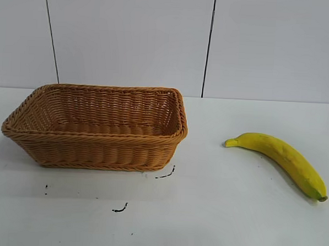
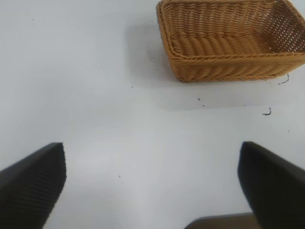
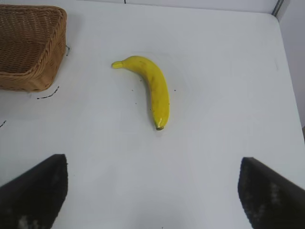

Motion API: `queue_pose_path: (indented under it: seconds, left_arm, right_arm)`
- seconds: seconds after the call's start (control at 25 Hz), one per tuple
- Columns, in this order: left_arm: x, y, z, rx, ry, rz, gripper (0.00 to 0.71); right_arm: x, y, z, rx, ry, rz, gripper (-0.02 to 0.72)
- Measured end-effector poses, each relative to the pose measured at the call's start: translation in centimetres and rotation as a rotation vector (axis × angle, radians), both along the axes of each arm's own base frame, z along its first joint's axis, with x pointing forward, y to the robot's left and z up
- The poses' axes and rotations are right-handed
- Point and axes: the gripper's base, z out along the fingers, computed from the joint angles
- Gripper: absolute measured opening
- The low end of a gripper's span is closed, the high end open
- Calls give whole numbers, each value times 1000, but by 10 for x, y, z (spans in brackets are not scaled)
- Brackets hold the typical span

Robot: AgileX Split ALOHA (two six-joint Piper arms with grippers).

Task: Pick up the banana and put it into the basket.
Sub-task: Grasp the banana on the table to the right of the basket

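Observation:
The yellow banana (image 1: pixel 281 159) lies flat on the white table at the right, clear of the basket; it also shows in the right wrist view (image 3: pixel 151 87). The tan wicker basket (image 1: pixel 97 144) stands at the left and nothing shows inside it; it shows in the left wrist view (image 2: pixel 228 62) and partly in the right wrist view (image 3: pixel 28 47). Neither arm shows in the exterior view. My right gripper (image 3: pixel 152 191) is open and empty, held back from the banana. My left gripper (image 2: pixel 151 181) is open and empty over bare table, well short of the basket.
A few small black marks (image 1: pixel 120 209) sit on the table in front of the basket. The white table's edge (image 3: pixel 286 71) runs past the banana in the right wrist view. A white panelled wall stands behind the table.

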Motion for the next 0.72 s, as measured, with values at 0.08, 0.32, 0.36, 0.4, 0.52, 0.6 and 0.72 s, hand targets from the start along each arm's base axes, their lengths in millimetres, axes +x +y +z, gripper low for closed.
queue_pose_path:
  seconds: [0.08,0.32,0.36,0.4,0.52,0.6,0.72]
  left_arm:
    - [0,0,0,0,0,0,695]
    - [0,0,0,0,0,0,695]
    - [0,0,0,0,0,0,695]
    - [0,0,0,0,0,0,695]
    - [0,0,0,0,0,0,695]
    - [0,0,0,0,0,0,695]
    - [0,0,0,0,0,0,695]
  right_arm:
    - [29,1,-8,-21,58,29,696]
    - [107,5,-40,-88,185,174,696]
    - [117,6,-46,-92,196,195,696]
    - [127,7,-52,-95,205,214,696]
    - [149,8,-70,-119,199,266,696]
    - [161,8,-86,-143,199,308,696]
    - [170,9,-105,-152,222,353,696]
